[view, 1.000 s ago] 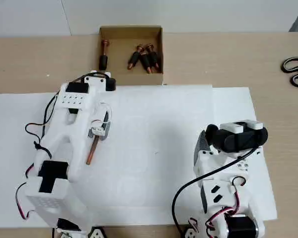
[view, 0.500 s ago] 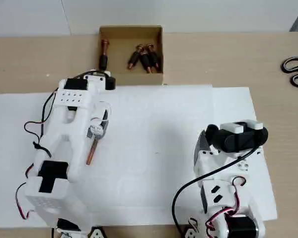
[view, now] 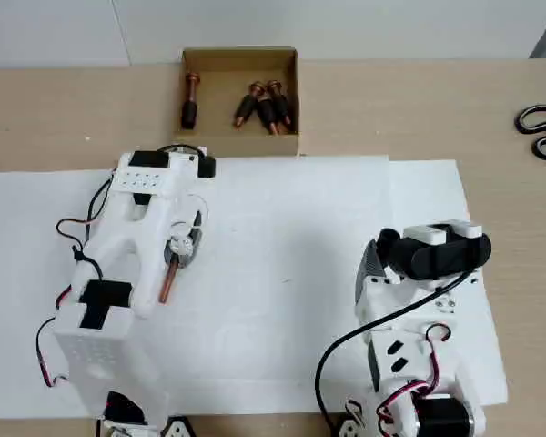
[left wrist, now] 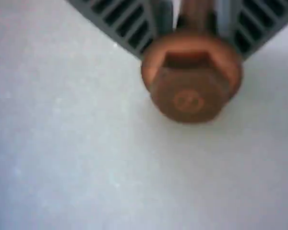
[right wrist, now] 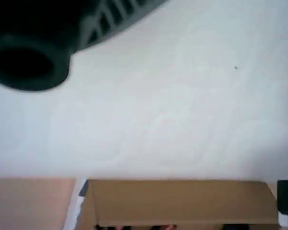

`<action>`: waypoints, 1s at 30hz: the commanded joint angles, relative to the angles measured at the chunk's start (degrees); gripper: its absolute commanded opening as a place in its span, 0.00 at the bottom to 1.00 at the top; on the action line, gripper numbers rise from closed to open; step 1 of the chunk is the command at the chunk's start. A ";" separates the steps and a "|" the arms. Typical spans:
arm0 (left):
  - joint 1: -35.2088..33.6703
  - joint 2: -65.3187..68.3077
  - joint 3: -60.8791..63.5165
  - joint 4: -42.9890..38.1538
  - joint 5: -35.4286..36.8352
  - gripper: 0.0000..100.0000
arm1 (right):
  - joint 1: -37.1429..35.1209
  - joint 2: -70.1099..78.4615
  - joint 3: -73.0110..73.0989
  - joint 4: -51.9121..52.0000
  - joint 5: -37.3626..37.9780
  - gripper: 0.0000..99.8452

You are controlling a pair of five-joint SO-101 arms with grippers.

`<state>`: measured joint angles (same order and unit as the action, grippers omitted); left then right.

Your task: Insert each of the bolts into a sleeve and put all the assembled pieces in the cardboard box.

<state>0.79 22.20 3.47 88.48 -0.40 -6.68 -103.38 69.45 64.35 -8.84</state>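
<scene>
Between the ribbed fingers (left wrist: 117,28) of the left hand (view: 176,253), shut on its shank, sits the copper bolt (view: 166,280). Its long axis juts out of the hand, low over the white sheet (view: 291,273), with the hexagon head (left wrist: 191,81) at the free end. Well apart from it, the right hand (view: 375,264) appears closed on a black sleeve (right wrist: 28,62), bore open. The step in hand is judged to be insertion: the next move calls for lining up the two axes, with the cardboard box (view: 240,56) lying beyond both hands.

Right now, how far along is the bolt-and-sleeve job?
Done: what look like four sleeved bolts lie in the cardboard box. In hand: the left gripper holds a bare bolt over the white sheet; the right gripper holds a black sleeve. Left: join those two and box the piece.
</scene>
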 commanded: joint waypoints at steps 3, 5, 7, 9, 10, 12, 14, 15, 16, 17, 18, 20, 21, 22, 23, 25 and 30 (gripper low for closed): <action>0.26 0.62 -1.36 -3.34 0.18 0.05 | 0.66 -0.57 -2.81 -0.48 -0.26 0.00; -0.09 0.70 -1.36 -3.69 0.18 0.04 | 0.66 -0.57 -2.81 -0.48 -0.26 0.00; -0.09 0.70 -1.19 -4.66 0.18 0.00 | 0.66 -0.57 -2.81 -0.48 -0.26 0.00; 0.09 0.44 -1.19 -4.75 0.18 0.01 | 0.66 -0.57 -2.81 -0.48 -0.26 0.00; 0.09 0.18 -1.27 -4.75 0.26 0.01 | 0.66 -0.57 -2.99 -0.48 -0.26 0.00; 0.18 0.09 -1.89 -4.66 0.26 0.01 | 0.66 -0.57 -4.48 -0.48 -0.53 0.00; 0.09 0.09 -3.82 -2.81 0.26 0.01 | 0.31 -0.57 -5.63 -0.48 -0.44 0.00; 0.09 0.09 -5.49 -0.88 0.00 0.01 | 0.31 -0.57 -5.98 -0.40 -0.44 0.00; 0.00 0.09 -7.34 1.05 -0.18 0.01 | 0.22 -0.57 -6.24 -0.04 -0.35 0.00; 0.00 0.09 -9.63 3.16 -0.18 0.01 | 0.22 -0.57 -6.42 0.13 -0.35 0.00; 0.09 0.09 -12.35 5.63 -0.26 0.01 | 0.22 -0.57 -6.51 0.13 -0.26 0.00; 0.35 0.00 -19.91 11.87 -0.79 0.01 | 0.04 -0.57 -6.59 0.13 -0.18 0.00; 0.35 0.00 -23.69 12.22 -0.53 0.01 | -0.66 -0.57 -6.95 0.31 -0.18 0.00; 0.26 -0.26 -26.68 12.04 -0.09 0.01 | -1.71 -0.57 -7.91 1.54 -0.18 0.00; 0.26 -1.58 -29.67 12.13 0.00 0.00 | -3.12 -0.57 -9.05 3.12 -0.18 0.00; 0.09 -7.65 -35.38 12.13 0.00 0.00 | -6.55 -0.48 -10.29 5.58 -0.18 0.00; 2.81 -22.33 -39.78 11.08 0.18 0.00 | -8.84 -0.57 -11.43 8.84 -0.35 0.00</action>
<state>1.67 9.54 -32.84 99.30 -0.57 -14.59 -103.47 61.19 72.26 -8.84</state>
